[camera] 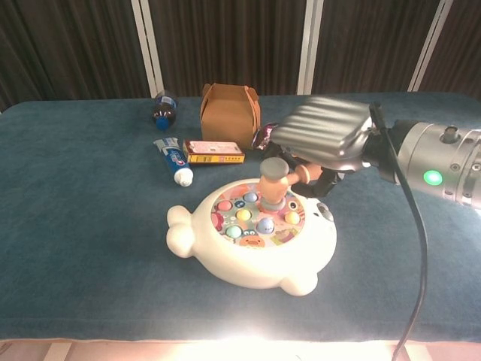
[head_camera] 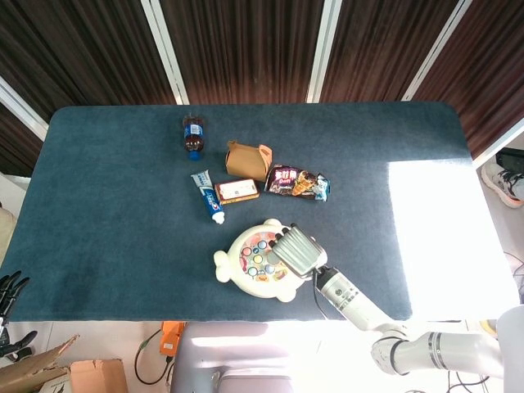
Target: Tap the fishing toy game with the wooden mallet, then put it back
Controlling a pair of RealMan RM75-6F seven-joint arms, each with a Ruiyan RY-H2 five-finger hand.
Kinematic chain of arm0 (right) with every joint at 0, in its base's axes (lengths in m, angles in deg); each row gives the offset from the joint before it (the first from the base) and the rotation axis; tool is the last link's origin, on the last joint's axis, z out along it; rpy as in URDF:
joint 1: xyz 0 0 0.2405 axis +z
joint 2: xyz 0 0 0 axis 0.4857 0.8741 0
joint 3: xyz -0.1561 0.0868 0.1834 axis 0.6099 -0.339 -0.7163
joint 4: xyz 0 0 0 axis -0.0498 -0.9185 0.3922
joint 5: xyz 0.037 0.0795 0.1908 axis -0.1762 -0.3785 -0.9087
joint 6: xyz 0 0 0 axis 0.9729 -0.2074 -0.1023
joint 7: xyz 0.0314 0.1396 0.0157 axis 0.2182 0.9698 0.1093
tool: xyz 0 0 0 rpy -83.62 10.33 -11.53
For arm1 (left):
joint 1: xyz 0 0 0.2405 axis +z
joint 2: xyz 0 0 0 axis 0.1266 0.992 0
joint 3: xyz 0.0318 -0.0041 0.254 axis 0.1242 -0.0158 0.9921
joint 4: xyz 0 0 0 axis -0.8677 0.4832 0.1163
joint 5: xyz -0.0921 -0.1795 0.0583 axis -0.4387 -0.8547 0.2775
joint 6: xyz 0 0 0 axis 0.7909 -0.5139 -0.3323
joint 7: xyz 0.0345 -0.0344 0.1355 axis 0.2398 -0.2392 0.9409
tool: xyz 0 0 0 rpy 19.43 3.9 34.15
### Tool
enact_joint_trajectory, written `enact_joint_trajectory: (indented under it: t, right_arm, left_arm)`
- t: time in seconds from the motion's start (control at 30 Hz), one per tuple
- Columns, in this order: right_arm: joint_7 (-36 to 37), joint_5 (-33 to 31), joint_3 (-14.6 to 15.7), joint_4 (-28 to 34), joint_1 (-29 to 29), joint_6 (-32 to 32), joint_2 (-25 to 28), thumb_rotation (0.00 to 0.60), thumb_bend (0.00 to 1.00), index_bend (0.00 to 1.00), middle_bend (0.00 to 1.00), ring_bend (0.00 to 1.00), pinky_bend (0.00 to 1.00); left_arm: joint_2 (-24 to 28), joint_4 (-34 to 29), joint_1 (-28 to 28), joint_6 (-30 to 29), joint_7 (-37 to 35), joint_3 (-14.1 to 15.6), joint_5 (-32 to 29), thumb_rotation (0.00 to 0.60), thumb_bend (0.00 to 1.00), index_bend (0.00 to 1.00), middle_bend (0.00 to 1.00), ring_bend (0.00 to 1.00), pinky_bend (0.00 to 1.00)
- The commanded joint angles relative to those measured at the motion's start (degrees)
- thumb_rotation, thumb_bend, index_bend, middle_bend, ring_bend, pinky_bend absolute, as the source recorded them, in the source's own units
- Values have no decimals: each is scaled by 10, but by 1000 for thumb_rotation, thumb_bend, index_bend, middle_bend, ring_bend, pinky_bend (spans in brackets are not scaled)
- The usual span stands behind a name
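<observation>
The fishing toy game [camera: 252,241] [head_camera: 246,266] is a cream, fish-shaped toy with coloured pegs, lying near the table's front edge. My right hand [camera: 327,139] [head_camera: 297,251] hovers over its right half and grips the wooden mallet [camera: 274,183] by the handle. The mallet's head points down and touches the toy's coloured top. In the head view the hand hides most of the mallet. My left hand [head_camera: 11,288] hangs off the table at the lower left, its dark fingers apart and holding nothing.
Behind the toy stand a brown paper box [camera: 230,114], a snack packet [head_camera: 298,182], a small flat box [camera: 213,151], a toothpaste tube [camera: 173,161] and a lying cola bottle [camera: 162,109]. Bright sunlight covers the table's right end [head_camera: 434,237].
</observation>
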Motion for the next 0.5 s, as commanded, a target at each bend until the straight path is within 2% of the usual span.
enact_joint_trajectory:
  t: [0.03, 0.5]
  right_arm:
    - [1, 0, 3, -2, 2, 0, -2, 600, 490, 996, 659, 539, 645]
    - [-16, -18, 17, -19, 16, 4, -24, 600, 490, 995, 659, 539, 645]
  left_arm:
    - [0, 0, 0, 0, 0, 0, 0, 600, 139, 0, 0, 0, 69]
    - [-1, 4, -1, 2, -5, 1, 0, 600, 139, 0, 0, 0, 69]
